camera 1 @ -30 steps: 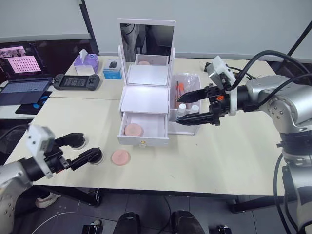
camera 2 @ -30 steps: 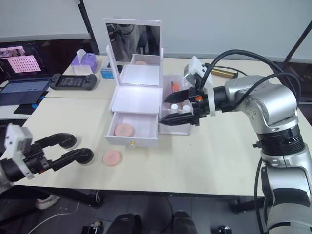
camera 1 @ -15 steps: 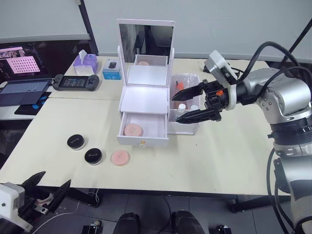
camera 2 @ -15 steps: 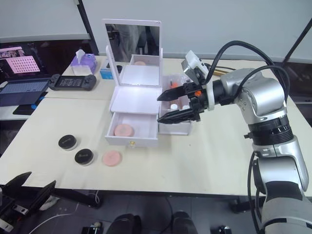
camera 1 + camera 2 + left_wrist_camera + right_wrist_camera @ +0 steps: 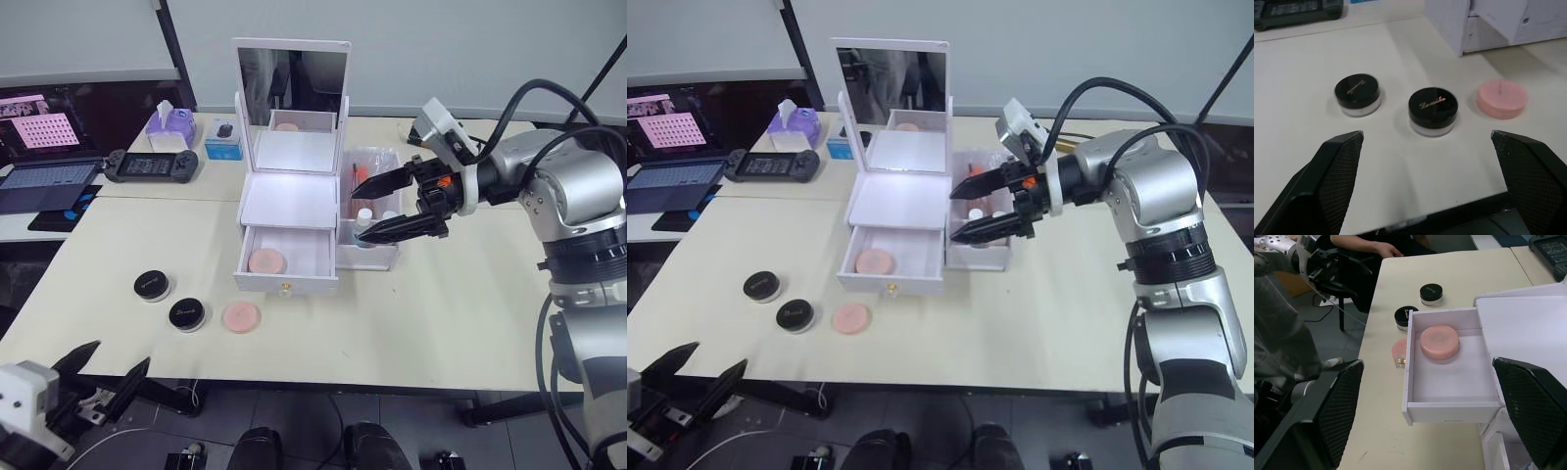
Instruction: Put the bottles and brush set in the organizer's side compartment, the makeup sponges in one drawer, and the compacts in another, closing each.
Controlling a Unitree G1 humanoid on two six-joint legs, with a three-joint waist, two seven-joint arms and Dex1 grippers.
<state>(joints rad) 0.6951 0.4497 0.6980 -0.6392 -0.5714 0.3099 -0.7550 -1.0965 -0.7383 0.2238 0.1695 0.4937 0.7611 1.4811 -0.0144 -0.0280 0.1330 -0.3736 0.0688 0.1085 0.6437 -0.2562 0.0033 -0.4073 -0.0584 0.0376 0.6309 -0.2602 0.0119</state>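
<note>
The white organizer [image 5: 290,199] stands mid-table with its upper drawer [image 5: 289,274] pulled out. One pink makeup sponge [image 5: 266,261] lies inside it. Another sponge [image 5: 241,315] lies on the table in front, beside two black compacts [image 5: 187,313] [image 5: 152,286]. In the side compartment [image 5: 378,258] stand white-capped bottles [image 5: 364,215] and the brush set [image 5: 361,181]. My right gripper [image 5: 358,215] hangs open and empty at that compartment, facing the drawer [image 5: 1449,409]. My left gripper [image 5: 118,357] is open and empty below the table's front edge, facing the compacts [image 5: 1433,108].
A laptop [image 5: 39,181], a game controller [image 5: 152,164], a tissue box [image 5: 173,125] and a small blue box [image 5: 225,145] sit at the back left. A gold pump [image 5: 1078,145] lies behind my right arm. A person's hand [image 5: 1391,252] rests beyond the table's left end.
My left arm has pulled back from beside the compacts to below the table's front edge. My right gripper has stayed open at the side compartment, shifting only slightly.
</note>
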